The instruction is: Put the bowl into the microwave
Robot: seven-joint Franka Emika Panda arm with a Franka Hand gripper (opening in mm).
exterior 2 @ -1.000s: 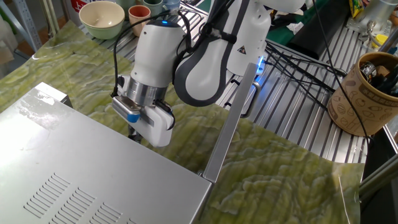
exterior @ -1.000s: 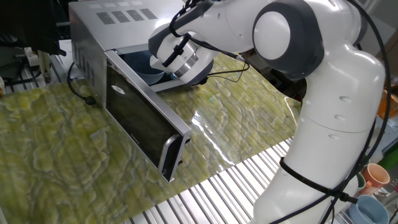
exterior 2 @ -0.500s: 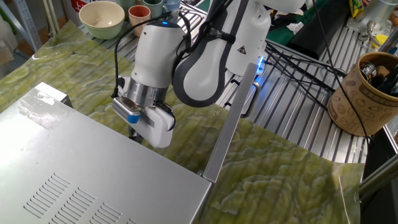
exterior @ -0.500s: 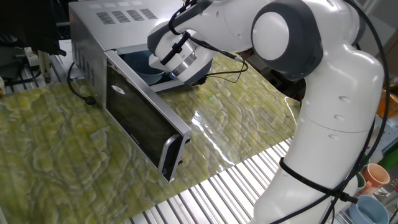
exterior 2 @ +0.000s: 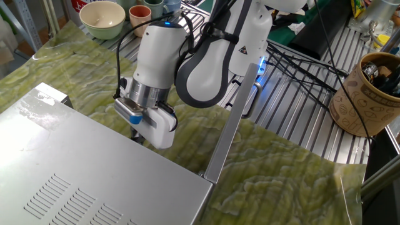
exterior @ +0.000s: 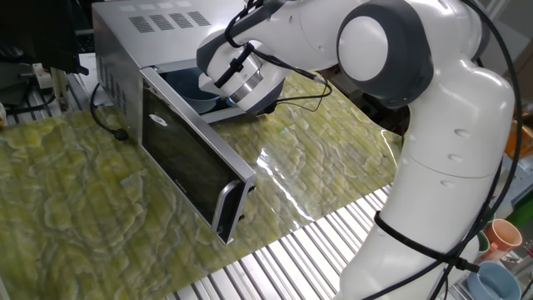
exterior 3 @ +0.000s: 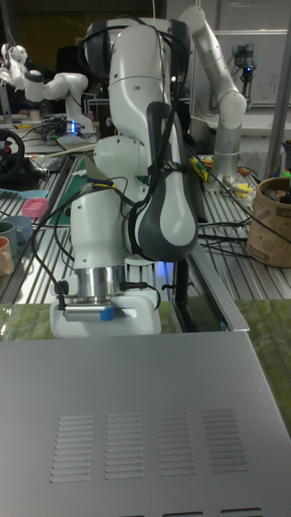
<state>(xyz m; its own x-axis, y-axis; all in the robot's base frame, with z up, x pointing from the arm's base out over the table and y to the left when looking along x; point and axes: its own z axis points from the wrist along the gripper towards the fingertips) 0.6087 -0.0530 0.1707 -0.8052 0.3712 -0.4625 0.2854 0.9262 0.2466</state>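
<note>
My two-finger gripper (exterior: 218, 93) sits just above centre in the one fixed view, reaching down into the mouth of the oven, and its fingertips are hidden behind my own wrist, but they are shut, though I cannot tell whether they grip anything thin. From the other two cameras my wrist flange and gripper body show above the roof edge, the fingertips below it out of sight.

Right under the wrist, the small round glossy light-blue bowl (exterior: 197, 93) shows as a dark-blue curve inside the cavity; it seems to rest on the cavity floor, though the shadow there makes that uncertain. I judge the wrist is angled in from the open side because the roof leaves little room to come straight down.

The large silver boxy microwave (exterior: 137, 37) fills the upper left of that frame, its dark glass door (exterior: 187, 162) swung wide toward the lower centre, which keeps the opening free for my arm. It stands on a green-yellow marbled mat (exterior: 75, 217) spread over the slatted table.

Apart from the work, a cream-coloured bowl (exterior 2: 102, 19) with cups beside it stands at the upper left of the other fixed view, and a brown patterned tub (exterior 2: 367, 94) at its right edge.

The placing looks nearly done; only backing out under the roof remains.
</note>
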